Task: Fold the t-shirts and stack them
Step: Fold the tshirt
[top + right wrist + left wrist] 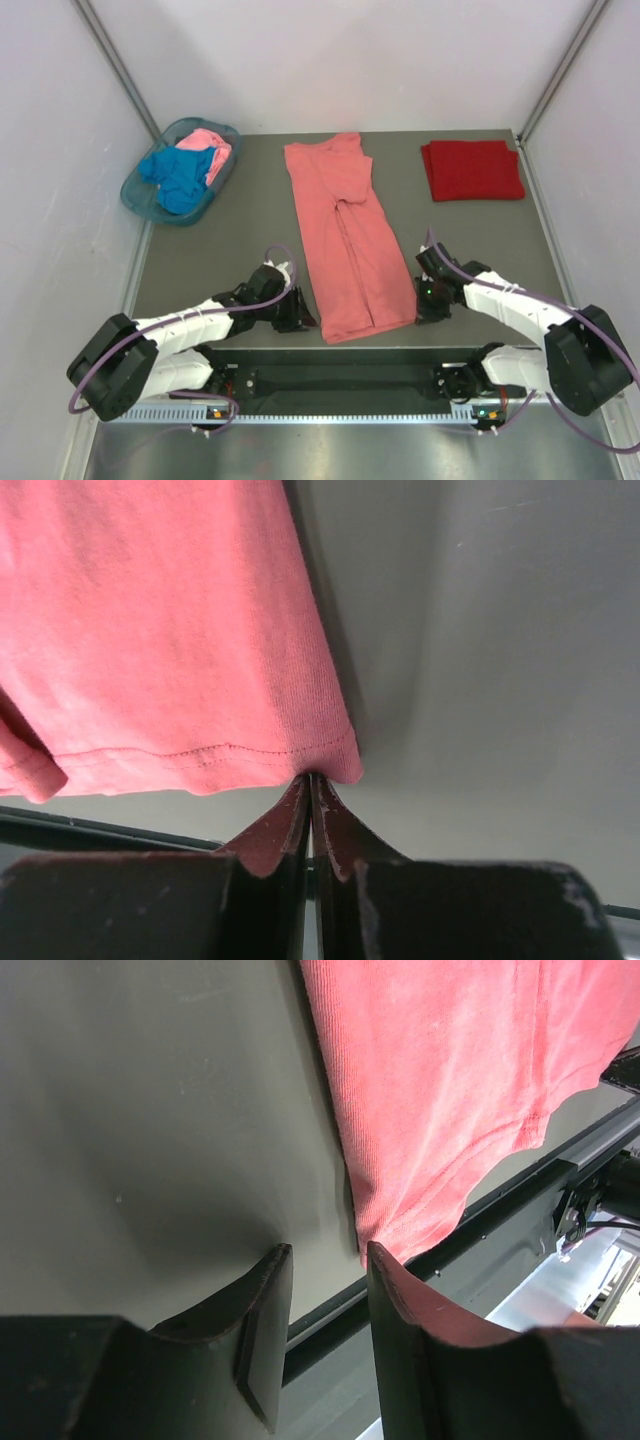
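The salmon shirt [345, 235] lies in the middle of the table [230, 220] as a long narrow strip, its sides folded in, running from the far edge down to the near edge with the hem nearest the arms. The red shirt [472, 170] sits folded into a neat rectangle at the far right, well apart from it. At the far left stands the basket [127, 188], holding the crumpled blue shirt [180, 178] with the pink shirt [212, 148] behind it.

The left gripper [300, 320] is low at the near left corner of the salmon hem. In its wrist view the left gripper [328, 1250] has its fingers [265, 1300] parted by a narrow gap with only bare table between them. The corner of the salmon shirt [450, 1070] lies just at the tip of the right-hand finger, not held.

The right gripper [422, 312] is at the near right corner of the hem. In its wrist view the right gripper [310, 780] has its fingers [275, 835] pressed together, tips meeting the hem of the salmon shirt [160, 630] just inside the corner. They seem to nip the cloth edge, though how much is caught is hard to see
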Tool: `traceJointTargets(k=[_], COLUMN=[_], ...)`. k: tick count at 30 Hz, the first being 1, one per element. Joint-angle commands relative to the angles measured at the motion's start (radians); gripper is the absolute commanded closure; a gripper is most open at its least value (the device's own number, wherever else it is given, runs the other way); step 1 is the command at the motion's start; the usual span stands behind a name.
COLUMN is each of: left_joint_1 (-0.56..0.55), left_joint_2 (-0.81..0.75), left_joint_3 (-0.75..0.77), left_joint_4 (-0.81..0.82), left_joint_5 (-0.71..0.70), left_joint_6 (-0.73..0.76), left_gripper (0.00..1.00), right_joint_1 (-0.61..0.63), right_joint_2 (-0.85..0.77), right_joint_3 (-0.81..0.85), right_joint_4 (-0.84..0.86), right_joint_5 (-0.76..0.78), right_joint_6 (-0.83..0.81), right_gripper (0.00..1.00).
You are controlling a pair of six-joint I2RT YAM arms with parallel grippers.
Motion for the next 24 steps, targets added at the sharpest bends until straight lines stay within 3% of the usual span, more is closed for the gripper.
traceJointTargets(k=[1, 11, 24], left_joint_1=[-0.006, -0.017, -0.063], left_joint_2=[0.002, -0.003, 0.081], left_joint_3=[0.000, -0.029, -0.026], left_joint_4=[0.011, 0.071, 0.112], left_joint_5=[-0.004, 0.050, 0.033], left_joint_6=[-0.018, -0.090, -0.154], left_gripper=[0.58, 0.55, 0.55], right_joint_1=[0.016, 0.001, -0.096], right_joint_2=[-0.052, -0.120, -0.031], right_joint_3=[0.029, 0.102, 0.057], right_joint_4=[0.013, -0.057, 0.049], right_joint_5=[0.020, 0.025, -0.098], right_joint_6=[0.021, -0.002, -0.082], right_gripper=[0.96, 0.69, 0.65])
